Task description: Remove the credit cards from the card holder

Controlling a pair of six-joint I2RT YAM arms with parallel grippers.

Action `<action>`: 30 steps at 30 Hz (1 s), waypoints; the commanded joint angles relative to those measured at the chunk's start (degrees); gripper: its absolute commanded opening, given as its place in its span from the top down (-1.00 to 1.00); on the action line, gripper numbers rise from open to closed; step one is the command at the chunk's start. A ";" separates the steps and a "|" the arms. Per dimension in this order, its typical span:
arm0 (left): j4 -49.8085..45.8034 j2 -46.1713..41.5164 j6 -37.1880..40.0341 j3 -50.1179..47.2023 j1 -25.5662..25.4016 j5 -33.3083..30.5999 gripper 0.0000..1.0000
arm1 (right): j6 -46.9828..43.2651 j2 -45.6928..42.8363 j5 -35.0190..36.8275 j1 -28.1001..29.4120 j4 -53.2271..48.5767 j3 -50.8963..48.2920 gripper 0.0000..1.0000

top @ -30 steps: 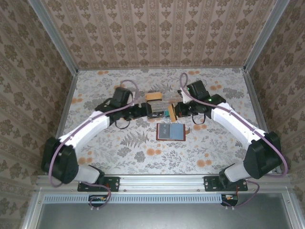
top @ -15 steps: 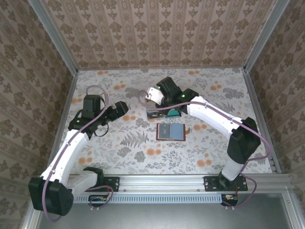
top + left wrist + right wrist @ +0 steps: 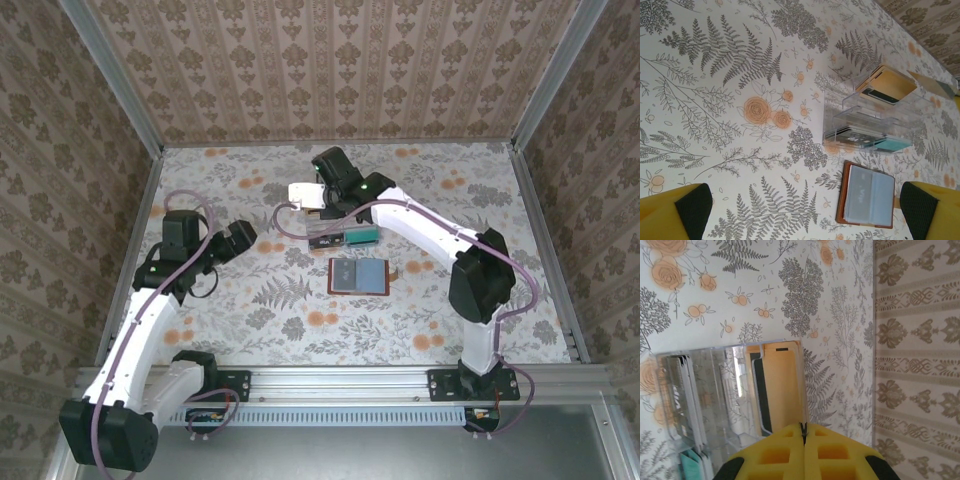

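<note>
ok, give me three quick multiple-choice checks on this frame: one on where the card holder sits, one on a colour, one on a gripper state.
1. Where does the card holder lie relative to the clear box?
A. On the box's far side
B. On its near side, toward the arm bases
C. Inside the box

2. What colour is the card holder's inner lining?
A. Blue-grey
B. Green
C. White

3. How is the left gripper?
A. Shut on a card
B. Shut on the card holder
C. Open, holding nothing

Answers:
1 B: the top view shows it lying open on the table, just nearer the bases than the box.
2 A: the left wrist view shows blue-grey lining inside a reddish-brown edge.
3 C: its yellow fingers stand far apart, with nothing between them.
</note>
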 commanded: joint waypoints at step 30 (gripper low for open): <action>-1.77 0.07 0.00 -1.06 2.76 0.03 -1.00 | -2.69 6.67 -1.28 -1.47 -3.14 1.84 1.00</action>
